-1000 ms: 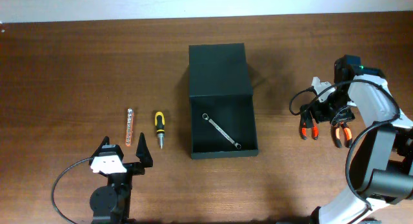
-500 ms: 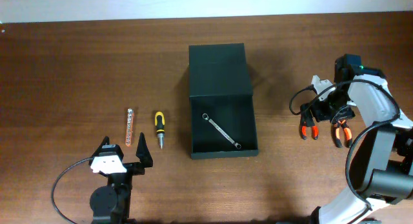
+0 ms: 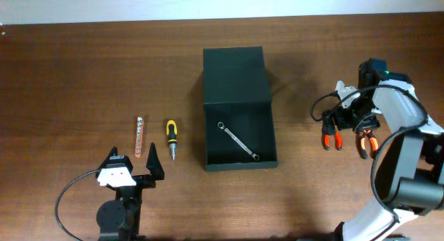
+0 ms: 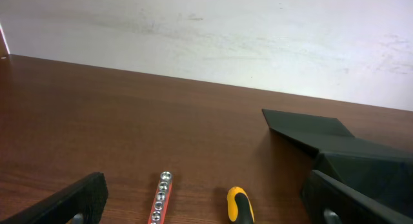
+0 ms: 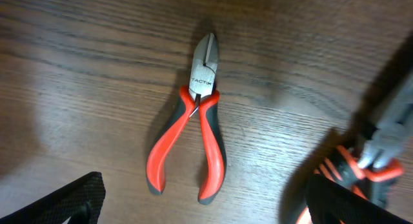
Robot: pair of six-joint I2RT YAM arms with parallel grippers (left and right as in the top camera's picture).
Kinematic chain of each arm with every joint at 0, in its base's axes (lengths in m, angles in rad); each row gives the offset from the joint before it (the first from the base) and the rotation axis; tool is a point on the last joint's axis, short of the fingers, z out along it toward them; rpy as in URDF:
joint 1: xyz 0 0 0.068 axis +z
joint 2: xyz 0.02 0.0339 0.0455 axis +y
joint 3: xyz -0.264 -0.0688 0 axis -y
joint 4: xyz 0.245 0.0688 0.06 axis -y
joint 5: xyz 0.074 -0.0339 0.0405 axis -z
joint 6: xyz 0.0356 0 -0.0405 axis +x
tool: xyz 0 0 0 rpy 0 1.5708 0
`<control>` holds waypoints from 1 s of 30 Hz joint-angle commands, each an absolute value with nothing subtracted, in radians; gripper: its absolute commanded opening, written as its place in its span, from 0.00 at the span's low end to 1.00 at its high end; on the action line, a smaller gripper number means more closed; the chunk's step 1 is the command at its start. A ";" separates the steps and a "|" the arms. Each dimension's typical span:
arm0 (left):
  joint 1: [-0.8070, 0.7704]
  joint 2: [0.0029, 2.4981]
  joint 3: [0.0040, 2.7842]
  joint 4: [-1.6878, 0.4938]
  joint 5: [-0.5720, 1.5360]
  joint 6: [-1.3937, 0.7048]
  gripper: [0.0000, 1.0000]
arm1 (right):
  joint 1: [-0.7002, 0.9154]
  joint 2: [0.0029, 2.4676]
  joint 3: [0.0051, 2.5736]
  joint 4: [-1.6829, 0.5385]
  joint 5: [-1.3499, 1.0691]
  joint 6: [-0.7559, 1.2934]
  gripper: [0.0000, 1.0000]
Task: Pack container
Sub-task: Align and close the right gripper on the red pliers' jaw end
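Closest to me over the brown wooden worktop (image 3: 69, 74), my left pincer (image 3: 132, 161) hangs well clear of it by the near edge with its jaws spread wide and nothing between them. Just beyond its fingers (image 4: 64, 201) lie two small tools side by side, the right one pointing toward me. One is a slim red strip set with a row of silver sockets (image 3: 139, 137), on the left. The other is a stubby screwdriver with a yellow and black handle (image 3: 171, 138), on the right, apart from the strip.

Further right, at mid-worktop, stands the container, a large matte black rectangular box (image 3: 260, 126), open at the top. A silver combination wrench (image 3: 238, 142) lies diagonally on its floor.

Well to the right of the box, red and black side cutters (image 5: 201, 95) rest flat on the wood, nose pointing away from my right wrist camera. A second pair of pliers with orange handles (image 3: 365, 142) lies just beside them. My right pincer (image 3: 350, 119) hangs over these cutters with its jaws wide apart, clasping nothing. I cannot tell how high above them it is.

Behind the box, its flat black lid (image 3: 234, 74) is thrown back, lying toward the pale far wall (image 4: 206, 37).
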State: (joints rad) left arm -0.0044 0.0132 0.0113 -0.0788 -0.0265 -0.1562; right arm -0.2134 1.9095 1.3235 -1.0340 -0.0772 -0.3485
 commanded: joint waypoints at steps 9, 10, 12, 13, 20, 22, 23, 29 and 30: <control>-0.008 0.012 0.009 -0.083 -0.019 -0.140 0.99 | -0.160 1.986 1.326 -1.004 -0.081 -0.270 0.99; -0.008 0.012 0.009 -0.083 -0.019 -0.140 0.99 | -0.157 1.986 1.326 -0.999 -0.073 -0.256 0.99; -0.008 0.012 0.009 -0.083 -0.019 -0.140 0.99 | -0.156 1.986 1.326 -0.987 -0.067 -0.237 0.99; -0.008 0.012 0.009 -0.083 -0.019 -0.140 0.99 | -0.156 1.986 1.326 -0.981 -0.067 -0.226 0.99; -0.008 0.012 0.009 -0.083 -0.019 -0.140 0.99 | -0.156 1.987 1.326 -0.949 -0.067 -0.226 0.99; -0.008 0.012 0.009 -0.083 -0.019 -0.140 0.99 | -0.156 1.987 1.326 -0.941 -0.067 -0.226 0.99; -0.008 0.012 0.009 -0.083 -0.019 -0.140 0.99 | -0.156 1.987 1.326 -0.936 -0.067 -0.227 0.99; -0.008 0.012 0.009 -0.083 -0.019 -0.140 0.99 | -0.156 1.987 1.326 -0.914 -0.067 -0.228 0.99; -0.008 0.012 0.009 -0.083 -0.019 -0.140 0.99 | -0.156 1.987 1.326 -0.913 -0.067 -0.228 0.99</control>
